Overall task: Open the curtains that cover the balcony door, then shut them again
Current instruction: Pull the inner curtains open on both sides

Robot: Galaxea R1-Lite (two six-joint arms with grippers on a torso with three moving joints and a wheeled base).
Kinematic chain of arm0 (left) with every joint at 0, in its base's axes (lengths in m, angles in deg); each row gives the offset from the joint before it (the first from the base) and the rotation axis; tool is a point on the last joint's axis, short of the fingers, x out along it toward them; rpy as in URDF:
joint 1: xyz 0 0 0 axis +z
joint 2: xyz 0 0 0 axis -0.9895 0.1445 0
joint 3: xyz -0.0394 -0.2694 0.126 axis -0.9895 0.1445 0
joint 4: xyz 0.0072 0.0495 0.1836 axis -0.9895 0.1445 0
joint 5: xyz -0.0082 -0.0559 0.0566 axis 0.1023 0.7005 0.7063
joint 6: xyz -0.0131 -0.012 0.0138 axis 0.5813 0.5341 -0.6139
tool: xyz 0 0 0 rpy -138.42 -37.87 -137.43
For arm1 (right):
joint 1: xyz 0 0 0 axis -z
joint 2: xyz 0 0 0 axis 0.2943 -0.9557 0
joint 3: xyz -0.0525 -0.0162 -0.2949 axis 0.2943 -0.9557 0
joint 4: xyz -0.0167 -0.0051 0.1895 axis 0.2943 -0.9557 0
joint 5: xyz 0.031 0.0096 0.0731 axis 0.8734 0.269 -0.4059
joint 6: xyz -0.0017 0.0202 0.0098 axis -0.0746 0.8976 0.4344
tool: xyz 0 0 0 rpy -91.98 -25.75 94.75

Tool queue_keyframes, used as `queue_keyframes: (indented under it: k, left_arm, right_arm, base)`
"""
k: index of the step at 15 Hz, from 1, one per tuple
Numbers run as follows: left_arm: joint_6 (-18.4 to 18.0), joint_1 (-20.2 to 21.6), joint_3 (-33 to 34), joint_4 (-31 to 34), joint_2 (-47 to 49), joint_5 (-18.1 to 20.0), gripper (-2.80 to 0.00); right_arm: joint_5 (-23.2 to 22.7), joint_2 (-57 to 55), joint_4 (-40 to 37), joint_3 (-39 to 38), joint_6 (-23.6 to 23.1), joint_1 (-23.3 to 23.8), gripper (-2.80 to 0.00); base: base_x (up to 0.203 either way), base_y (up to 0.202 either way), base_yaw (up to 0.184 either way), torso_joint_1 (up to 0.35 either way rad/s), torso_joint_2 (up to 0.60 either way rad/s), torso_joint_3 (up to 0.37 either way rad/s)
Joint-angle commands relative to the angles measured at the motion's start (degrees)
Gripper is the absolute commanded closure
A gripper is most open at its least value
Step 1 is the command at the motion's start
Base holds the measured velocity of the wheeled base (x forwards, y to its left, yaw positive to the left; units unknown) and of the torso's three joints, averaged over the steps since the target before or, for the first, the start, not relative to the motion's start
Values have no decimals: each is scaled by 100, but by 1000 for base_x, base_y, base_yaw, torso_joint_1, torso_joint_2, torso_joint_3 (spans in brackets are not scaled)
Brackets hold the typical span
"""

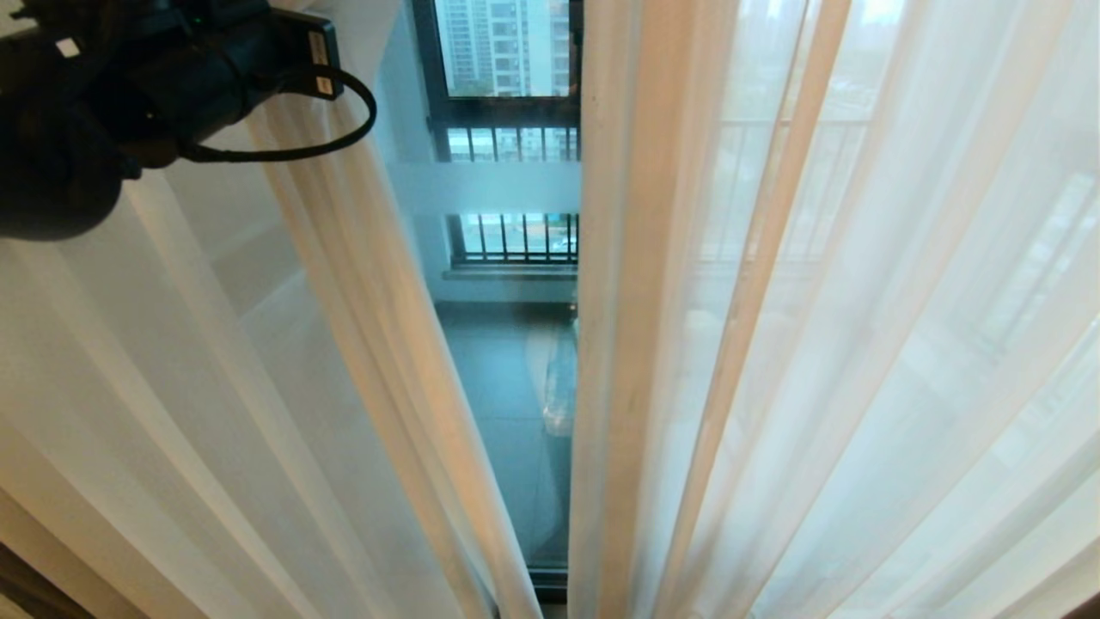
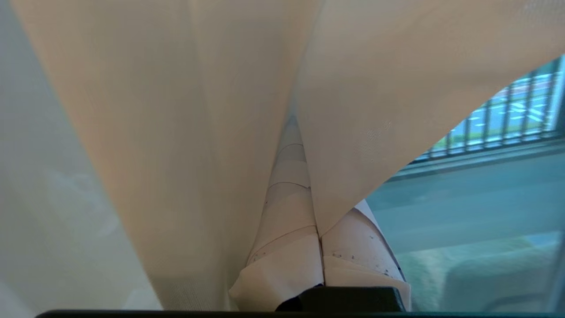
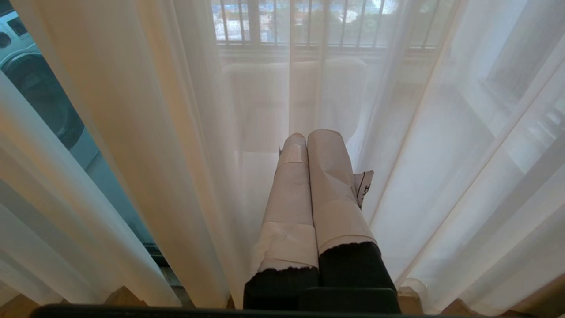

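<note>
Sheers [image 1: 842, 344] hanging across the balcony door [image 1: 507, 112] in two panels, parted at the middle. Narrow gap between the panels, wider up high, pinching almost shut near the floor. Door glass bare in that gap only: dark frame, frosted band [image 1: 490, 187] crossing it, balcony floor [image 1: 498, 387] below. Railing bars [image 1: 516, 236] and tower blocks [image 1: 507, 43] beyond the glass.

Left panel [image 1: 215, 387] left of the gap, pulled aslant, folds bunched along its inner edge. Right panel right of the gap, hanging straight, railing faint through the cloth.

Left gripper [image 2: 304, 185] high at the left panel's inner edge, left of the gap; arm body dark at upper left in the head view, cable looped against the fabric. Taped fingers [image 2: 287, 229] pressed together, tips buried in a fold of the left panel draped over them. Cloth between the pads or only lying over them: cannot tell.

Right gripper [image 3: 311, 145] low, right of the gap, facing the right panel. Taped fingers [image 3: 331, 185] shut flat against each other, nothing between them. Sheer all around the tips; contact with it not clear.
</note>
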Motion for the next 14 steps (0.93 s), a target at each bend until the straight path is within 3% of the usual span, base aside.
queue_keyframes:
  k: [1,4,9,14]
  left_arm:
    - [-39,273,4,-16,-86,-6,0]
    - [-18,593,128,-86,-126,0,0]
    - [24,852,685,-1044,-95,16,0]
    - [33,975,852,-1106,-174,7,0]
  right_arm:
    - [0,0,0,0,-2,0,0]
    - [-8,0,0,0,-2,0,0]
    - [-8,0,0,0,-2,0,0]
    - [0,0,0,0,-2,0,0]
  base:
    - [0,0,0,0,0,0]
    - [0,0,0,0,0,0]
    - [0,0,0,0,0,0]
    - [0,0,0,0,0,0]
